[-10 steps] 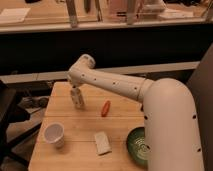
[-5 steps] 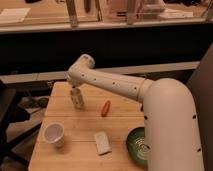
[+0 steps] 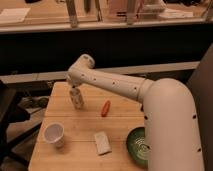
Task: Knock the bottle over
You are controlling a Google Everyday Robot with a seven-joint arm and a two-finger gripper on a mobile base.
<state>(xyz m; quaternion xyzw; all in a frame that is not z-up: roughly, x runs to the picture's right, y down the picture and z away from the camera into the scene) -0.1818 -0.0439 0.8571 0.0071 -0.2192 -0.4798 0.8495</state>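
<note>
The bottle is small, slim and pale, and it stands upright on the back left part of the wooden table. My white arm reaches in from the right and bends down over it. The gripper is shut and sits right at the bottle's top. Whether it touches the cap I cannot tell, since the wrist hides that spot.
A white paper cup stands front left. An orange-red carrot-like object lies just right of the bottle. A pale flat packet and a green bowl sit toward the front. A dark chair is left of the table.
</note>
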